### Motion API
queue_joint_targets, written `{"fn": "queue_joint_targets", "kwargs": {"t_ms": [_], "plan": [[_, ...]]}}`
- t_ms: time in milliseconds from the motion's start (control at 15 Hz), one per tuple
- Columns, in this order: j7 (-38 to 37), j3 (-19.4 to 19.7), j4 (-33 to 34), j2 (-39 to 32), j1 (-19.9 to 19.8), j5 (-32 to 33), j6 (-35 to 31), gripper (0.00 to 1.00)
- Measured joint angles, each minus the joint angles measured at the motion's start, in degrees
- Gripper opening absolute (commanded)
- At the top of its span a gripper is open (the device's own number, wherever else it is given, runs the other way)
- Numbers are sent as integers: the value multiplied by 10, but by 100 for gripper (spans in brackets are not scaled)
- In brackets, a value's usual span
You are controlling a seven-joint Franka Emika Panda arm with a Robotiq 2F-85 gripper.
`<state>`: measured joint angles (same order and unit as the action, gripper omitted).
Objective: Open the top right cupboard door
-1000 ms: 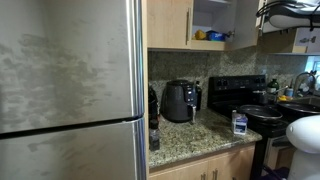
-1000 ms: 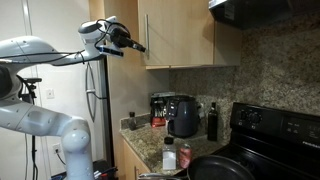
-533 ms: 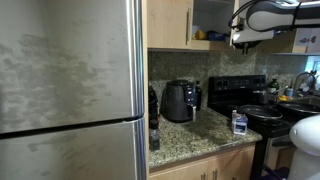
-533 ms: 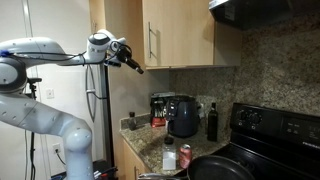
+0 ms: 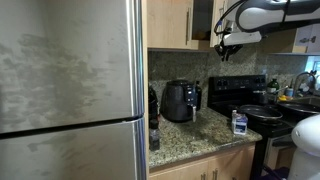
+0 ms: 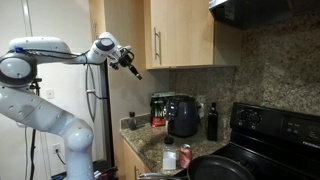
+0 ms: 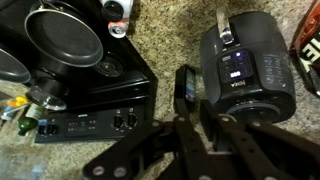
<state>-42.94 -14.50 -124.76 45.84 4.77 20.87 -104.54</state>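
Note:
The top right cupboard door (image 6: 185, 35) is a light-wood panel with a slim silver bar handle (image 6: 157, 45) along its left edge. In an exterior view a narrow dark gap (image 5: 201, 20) of the cupboard opening shows beside it, so it stands slightly ajar. My gripper (image 6: 135, 70) hangs in the air below and in front of the cupboards, apart from door and handle; it also shows as gripper (image 5: 225, 48). In the wrist view the gripper (image 7: 195, 105) points down at the counter, fingers close together with nothing between them.
A steel fridge (image 5: 70, 90) fills one side. On the granite counter (image 7: 160, 40) stand a black air fryer (image 7: 245, 65) and a dark bottle (image 6: 212, 120). A black stove (image 7: 90, 110) with pans (image 7: 65, 40) sits beside it, under a range hood (image 6: 240, 10).
The gripper has dropped down and away from the cupboard. The door has swung back towards shut: the shelf contents seen earlier are hidden, and the handle has come into view.

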Motion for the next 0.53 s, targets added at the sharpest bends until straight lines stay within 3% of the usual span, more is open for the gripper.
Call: {"fn": "queue_joint_targets", "kwargs": {"t_ms": [67,200,533], "plan": [[23,0,-1,-5,0,0,-22,9],[60,0,-5,-12,-1,10,-83,0],[156,5,66,-24,-13,9,-199,0]]}}
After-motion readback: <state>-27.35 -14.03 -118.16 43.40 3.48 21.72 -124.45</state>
